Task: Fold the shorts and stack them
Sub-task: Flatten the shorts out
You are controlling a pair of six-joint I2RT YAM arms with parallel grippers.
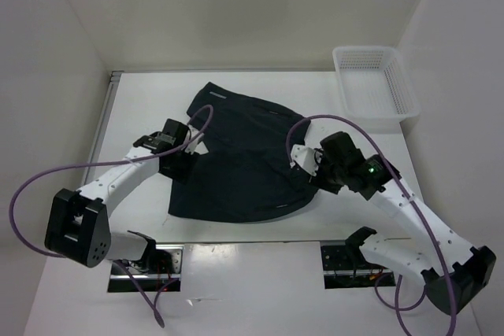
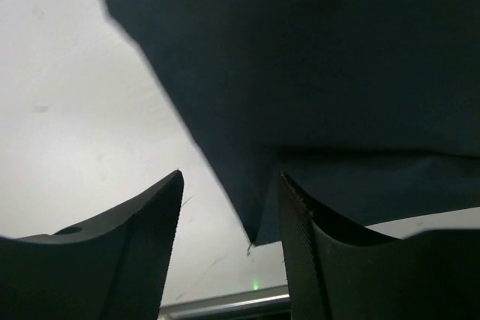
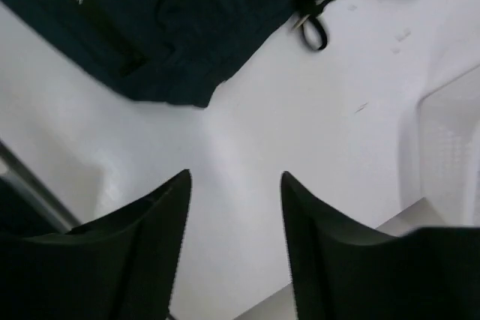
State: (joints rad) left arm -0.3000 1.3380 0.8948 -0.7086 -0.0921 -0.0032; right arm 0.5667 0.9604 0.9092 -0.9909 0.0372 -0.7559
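The black shorts (image 1: 236,159) lie spread on the white table, partly folded over, with a pale mark near the back edge. My left gripper (image 1: 183,161) is at their left edge. In the left wrist view it (image 2: 229,185) is open, and a pointed corner of the shorts (image 2: 315,73) lies on the table below the fingers, not clamped. My right gripper (image 1: 309,169) is at the shorts' right edge. In the right wrist view it (image 3: 235,177) is open and empty over bare table, with the shorts (image 3: 172,20) and their drawstring loop (image 3: 315,29) beyond the fingertips.
A white mesh basket (image 1: 370,50) stands at the back right corner; its wall also shows in the right wrist view (image 3: 450,148). White walls enclose the table on three sides. Purple cables loop over both arms. Two mounting plates (image 1: 350,261) sit at the near edge.
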